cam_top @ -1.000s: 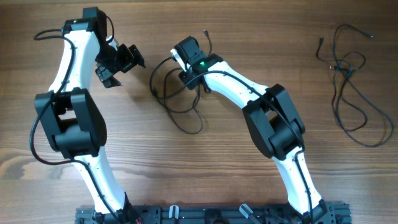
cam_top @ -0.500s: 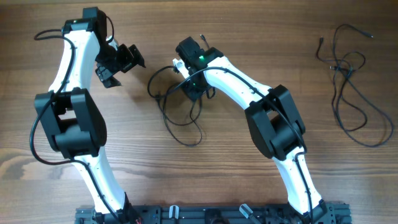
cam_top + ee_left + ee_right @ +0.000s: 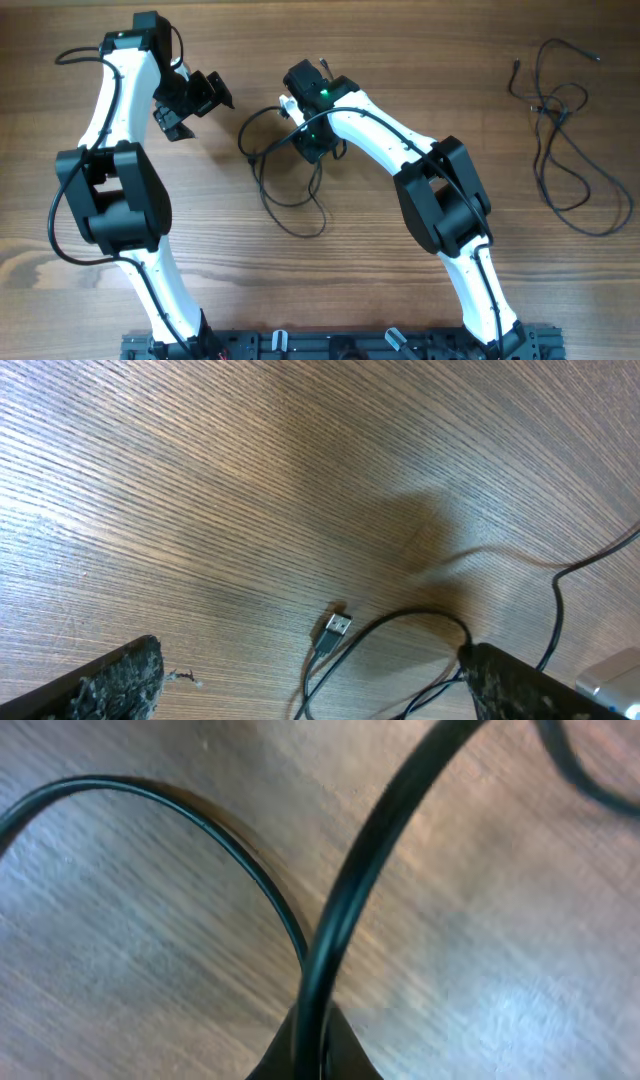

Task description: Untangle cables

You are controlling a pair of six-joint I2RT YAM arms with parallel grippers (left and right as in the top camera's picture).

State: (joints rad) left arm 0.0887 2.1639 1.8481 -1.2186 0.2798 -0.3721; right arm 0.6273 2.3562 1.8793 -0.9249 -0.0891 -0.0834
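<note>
Right gripper point(image 3: 310, 1055) pinched together on black cable point(image 3: 345, 910), cord running up out of closed fingers. That cable belongs to loose tangle point(image 3: 285, 195) mid-table, right under right arm. Left gripper point(image 3: 195, 108) spread wide, nothing in it, just left of tangle. Silver plug point(image 3: 337, 626) lying flat on wood below it. Second bunch of cables point(image 3: 562, 140) way over at far right of table point(image 3: 420, 40), well apart, nobody touching it.

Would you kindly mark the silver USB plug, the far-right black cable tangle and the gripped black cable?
silver USB plug point(image 3: 338, 625), left wrist view, metal shell.
black cable tangle point(image 3: 548, 108), overhead view, central knot.
gripped black cable point(image 3: 340, 920), right wrist view, rising strand.
</note>
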